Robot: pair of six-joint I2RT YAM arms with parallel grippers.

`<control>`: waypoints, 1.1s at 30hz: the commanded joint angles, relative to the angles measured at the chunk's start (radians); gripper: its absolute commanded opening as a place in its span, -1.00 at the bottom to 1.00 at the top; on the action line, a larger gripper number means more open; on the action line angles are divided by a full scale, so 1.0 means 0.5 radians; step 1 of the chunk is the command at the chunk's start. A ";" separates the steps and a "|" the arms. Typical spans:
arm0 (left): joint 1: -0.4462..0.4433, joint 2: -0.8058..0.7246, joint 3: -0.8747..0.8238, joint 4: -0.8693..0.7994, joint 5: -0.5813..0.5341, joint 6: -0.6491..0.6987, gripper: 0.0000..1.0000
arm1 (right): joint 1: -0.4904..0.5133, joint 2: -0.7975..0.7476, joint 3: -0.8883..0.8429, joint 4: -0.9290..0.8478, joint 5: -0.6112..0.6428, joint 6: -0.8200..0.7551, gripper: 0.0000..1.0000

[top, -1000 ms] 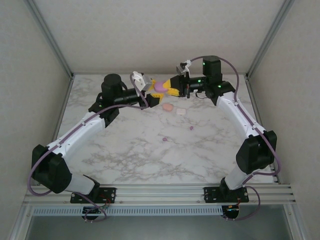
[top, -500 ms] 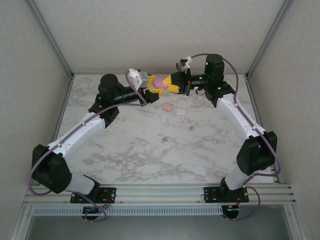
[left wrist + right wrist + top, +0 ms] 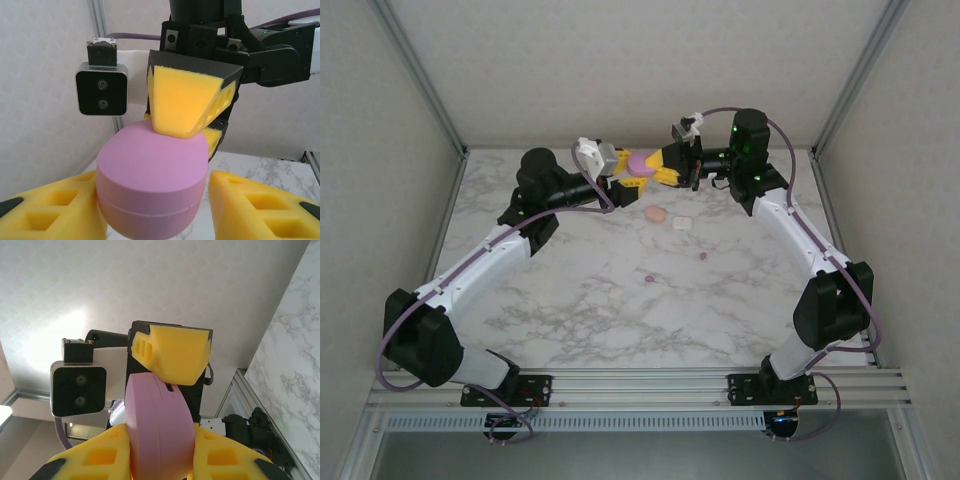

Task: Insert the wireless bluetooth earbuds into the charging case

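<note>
Marble table [image 3: 570, 300], above far edge: purple case [image 3: 150, 170] clamped by right gripper [image 3: 159, 440]. Left gripper [image 3: 152, 200] set around rim, contact cannot be told. Drop risked if lid pried off-axis.

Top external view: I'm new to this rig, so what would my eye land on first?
A purple case is held in mid-air over the far side of the marble table, clamped by the right tool with the left tool flanking it. On the table lie a pink case, a white case and tiny purple earbuds.
</note>
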 commanded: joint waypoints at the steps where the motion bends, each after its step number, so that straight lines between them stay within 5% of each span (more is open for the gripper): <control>1: -0.034 -0.005 0.036 -0.057 0.041 0.041 0.05 | -0.013 -0.066 -0.013 0.103 0.022 0.022 -0.66; 15: -0.033 0.009 0.062 -0.051 0.057 0.014 -0.36 | -0.012 -0.063 -0.021 -0.038 0.053 -0.070 -0.59; 19: -0.035 0.008 0.068 -0.070 0.044 0.007 -0.48 | -0.014 -0.072 0.055 -0.440 0.137 -0.383 -0.47; 26: -0.040 0.035 0.088 -0.254 0.071 0.021 -0.55 | -0.025 -0.125 0.335 -1.393 0.487 -1.162 0.05; 33: -0.071 0.064 0.059 -0.283 0.089 -0.042 -0.55 | -0.040 -0.236 0.336 -1.681 0.913 -1.541 0.18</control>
